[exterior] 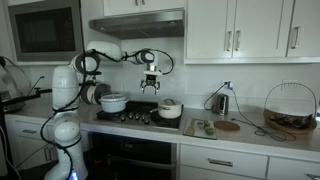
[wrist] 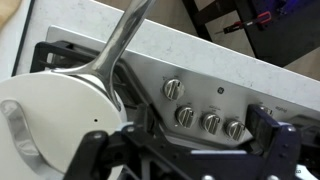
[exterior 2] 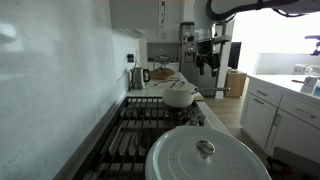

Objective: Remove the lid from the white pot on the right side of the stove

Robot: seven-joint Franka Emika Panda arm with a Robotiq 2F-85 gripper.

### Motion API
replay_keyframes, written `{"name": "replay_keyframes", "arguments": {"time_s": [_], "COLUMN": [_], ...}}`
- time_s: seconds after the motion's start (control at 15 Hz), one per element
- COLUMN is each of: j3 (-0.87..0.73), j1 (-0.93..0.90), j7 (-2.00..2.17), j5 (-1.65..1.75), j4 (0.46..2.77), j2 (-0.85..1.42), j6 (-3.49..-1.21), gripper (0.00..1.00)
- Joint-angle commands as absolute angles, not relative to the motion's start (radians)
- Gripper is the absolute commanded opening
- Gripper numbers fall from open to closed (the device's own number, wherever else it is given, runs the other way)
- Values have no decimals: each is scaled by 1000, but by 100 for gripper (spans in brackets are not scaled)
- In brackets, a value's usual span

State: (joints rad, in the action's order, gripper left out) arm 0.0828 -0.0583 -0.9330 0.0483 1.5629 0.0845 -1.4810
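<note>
A white pot with a white lid (exterior: 170, 109) stands on the right side of the stove (exterior: 135, 117). It also shows in an exterior view (exterior 2: 180, 95), behind a bigger lidded pot. In the wrist view the lid (wrist: 45, 115) lies at the lower left with its handle at the frame's edge. The pot's long steel handle (wrist: 120, 45) runs up toward the counter. My gripper (exterior: 151, 82) hangs open and empty in the air above the stove, between the two pots and apart from the lid. It also shows in an exterior view (exterior 2: 205, 58) and in the wrist view (wrist: 185, 148).
A larger white pot (exterior: 113, 102) sits on the stove's left side, lidded in an exterior view (exterior 2: 205, 155). The stove knobs (wrist: 200, 118) line the front panel. A kettle (exterior: 222, 101), a cutting board (exterior: 228, 126) and a wire basket (exterior: 290, 106) stand on the counter. A range hood (exterior: 140, 22) hangs overhead.
</note>
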Motion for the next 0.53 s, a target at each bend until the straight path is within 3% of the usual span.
{"name": "replay_keyframes", "arguments": {"time_s": [0.0,0.47], "j3": [83,83], "j1": [-59,-54], "j7": [-932,-961], "j5": [49,56], "j4": [1558,1415], "j2": [87,196], "j6": [-1477,-1436], "gripper": [100,100]}}
